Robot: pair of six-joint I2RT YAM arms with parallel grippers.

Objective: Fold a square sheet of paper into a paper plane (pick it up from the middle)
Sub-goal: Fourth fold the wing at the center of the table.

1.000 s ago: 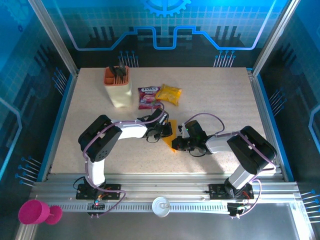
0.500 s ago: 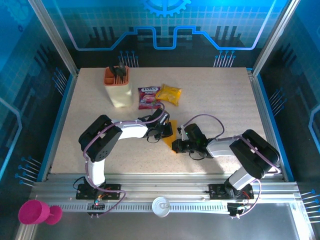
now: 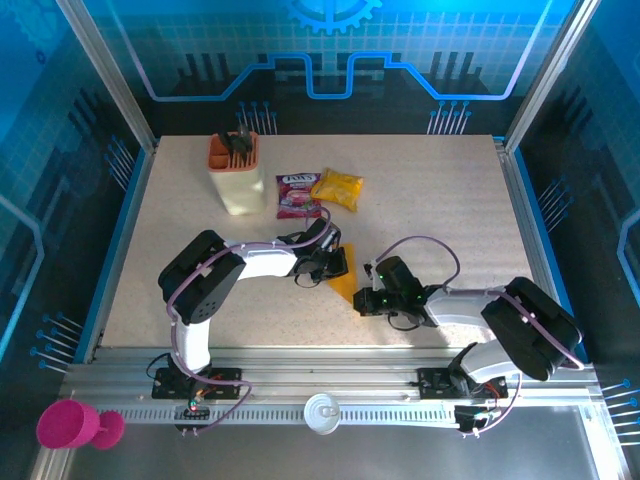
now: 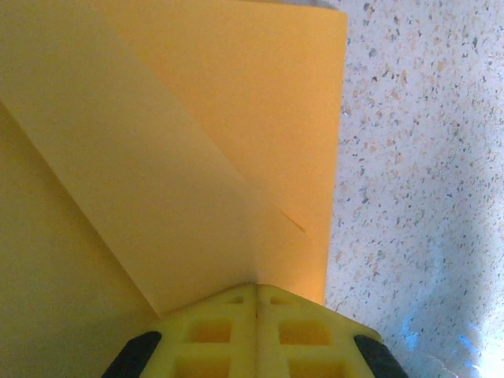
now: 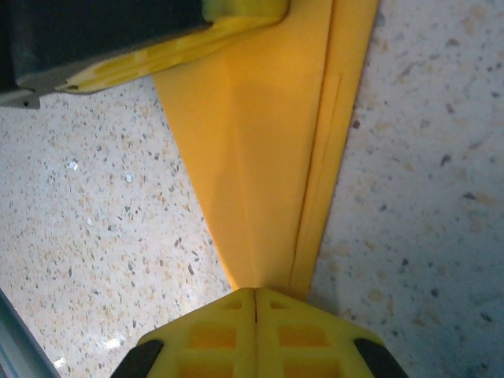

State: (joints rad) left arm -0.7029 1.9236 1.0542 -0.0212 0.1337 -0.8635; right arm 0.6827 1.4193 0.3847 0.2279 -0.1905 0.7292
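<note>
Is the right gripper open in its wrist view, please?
No, the right gripper has its two yellow fingers pressed together on the narrow tip of the folded paper.

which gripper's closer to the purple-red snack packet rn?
Left. The left gripper pinches the orange paper at its far end, toward the bases from the packet; the right gripper holds the paper's near tip, farther off.

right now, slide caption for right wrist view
The right gripper pinches the tip of the folded orange paper on the table.

You have on the speckled worktop (image 3: 450, 200), far left: cream holder (image 3: 237, 180), dark utensils inside. Right of it: purple-red packet (image 3: 297, 194), yellow snack bag (image 3: 337, 188) just beside. Off the worktop, near left: pink cup (image 3: 70, 425).
</note>
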